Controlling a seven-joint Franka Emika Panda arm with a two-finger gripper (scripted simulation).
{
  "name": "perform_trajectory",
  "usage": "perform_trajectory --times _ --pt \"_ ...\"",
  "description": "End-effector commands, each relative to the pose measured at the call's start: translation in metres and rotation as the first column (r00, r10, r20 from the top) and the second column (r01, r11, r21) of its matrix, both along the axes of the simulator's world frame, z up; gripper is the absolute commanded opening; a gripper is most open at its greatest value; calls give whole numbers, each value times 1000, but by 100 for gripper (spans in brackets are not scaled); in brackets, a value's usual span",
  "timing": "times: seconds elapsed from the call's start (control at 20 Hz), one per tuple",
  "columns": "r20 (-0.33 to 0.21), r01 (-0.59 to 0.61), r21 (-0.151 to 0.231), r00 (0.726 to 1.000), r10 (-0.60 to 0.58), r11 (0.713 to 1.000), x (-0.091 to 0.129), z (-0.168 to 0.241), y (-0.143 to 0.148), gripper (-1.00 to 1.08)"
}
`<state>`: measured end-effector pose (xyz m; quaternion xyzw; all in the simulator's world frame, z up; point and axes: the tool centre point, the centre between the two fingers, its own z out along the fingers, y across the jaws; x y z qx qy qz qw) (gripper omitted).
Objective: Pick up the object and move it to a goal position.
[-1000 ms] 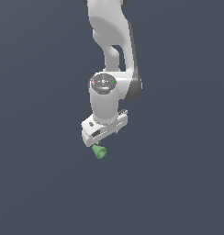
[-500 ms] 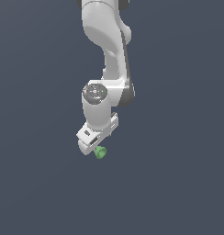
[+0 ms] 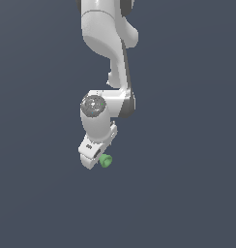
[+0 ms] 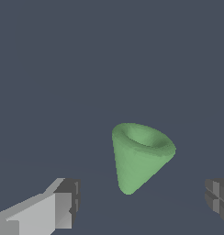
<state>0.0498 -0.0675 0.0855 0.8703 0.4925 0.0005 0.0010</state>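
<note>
You are lining up the spread gripper [image 4: 141, 202] around the green cone [image 4: 140, 155] lying between its fingers, untouched; center it fully before you are squeezing.

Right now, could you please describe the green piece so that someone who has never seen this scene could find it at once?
Follow the white robot arm down to its gripper at the lower end. Just beside the gripper's tip sits a small green cone, open like a cup with a round rim at its wide end. It is the only coloured thing against the plain dark grey background.
</note>
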Motion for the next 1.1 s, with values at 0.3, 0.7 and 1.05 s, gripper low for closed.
perform_trajectory --times 0.3,0.7,1.05 --pt "-2 -68 1 998 68 998 1 -7 -7 100" --pt "-2 -67 1 998 67 998 1 -17 -7 100" --pt "-2 -70 1 998 70 998 0 -52 -7 100"
